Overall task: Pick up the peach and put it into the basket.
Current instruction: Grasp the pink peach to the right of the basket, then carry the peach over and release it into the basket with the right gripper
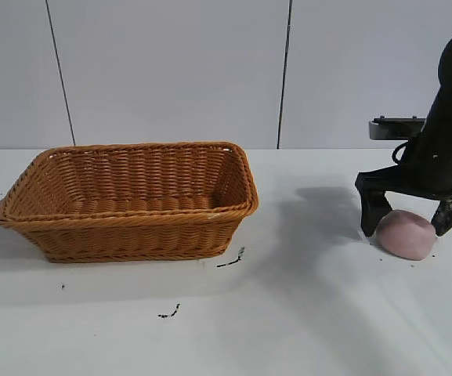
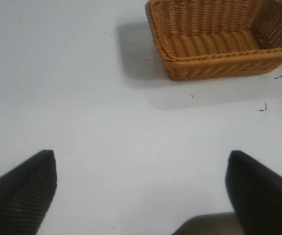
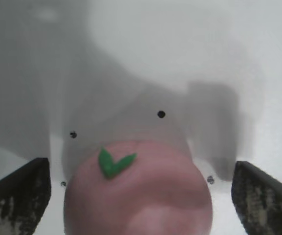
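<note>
The peach (image 1: 406, 233) is a pale pink rounded lump lying on the white table at the right. In the right wrist view the peach (image 3: 141, 191) shows a small green leaf on top. My right gripper (image 1: 407, 221) is open and lowered around the peach, one finger on each side with gaps to both. It also shows in its own wrist view (image 3: 141, 196). The orange-brown wicker basket (image 1: 131, 200) stands at the left and nothing shows inside it. My left gripper (image 2: 141, 186) is open and empty over bare table, apart from the basket (image 2: 219, 44).
Small dark marks (image 1: 231, 261) lie on the table (image 1: 304, 313) in front of the basket. A grey panelled wall stands behind. Bare table lies between the basket and the peach.
</note>
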Motion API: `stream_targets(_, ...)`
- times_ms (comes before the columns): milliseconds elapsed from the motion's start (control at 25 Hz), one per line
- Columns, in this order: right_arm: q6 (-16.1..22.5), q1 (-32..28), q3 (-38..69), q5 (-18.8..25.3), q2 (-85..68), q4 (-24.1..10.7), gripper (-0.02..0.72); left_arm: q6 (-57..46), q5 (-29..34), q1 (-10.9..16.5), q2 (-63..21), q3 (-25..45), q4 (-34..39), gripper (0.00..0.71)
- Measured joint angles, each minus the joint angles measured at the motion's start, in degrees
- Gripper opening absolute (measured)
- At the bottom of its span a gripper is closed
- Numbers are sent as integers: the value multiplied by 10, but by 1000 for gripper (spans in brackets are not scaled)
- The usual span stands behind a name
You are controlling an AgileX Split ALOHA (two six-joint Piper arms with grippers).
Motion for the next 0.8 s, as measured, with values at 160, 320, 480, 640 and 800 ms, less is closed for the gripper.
stream_targets(160,-5,0,-3,5,-1,0,106,0,0,0,0,0,0,692)
stream_targets(320,-7,0,-4,10,-19,-1,43,0,0,0,0,0,0,692)
stream_targets(480,-7,0,-42,57,-52,-1,34,0,0,0,0,0,0,692)
stream_targets(640,-7,0,-132,136,-80,3,29,0,0,0,0,0,0,692)
stream_targets(800,-7,17,-208,181,-82,0,28,0,0,0,0,0,0,692)
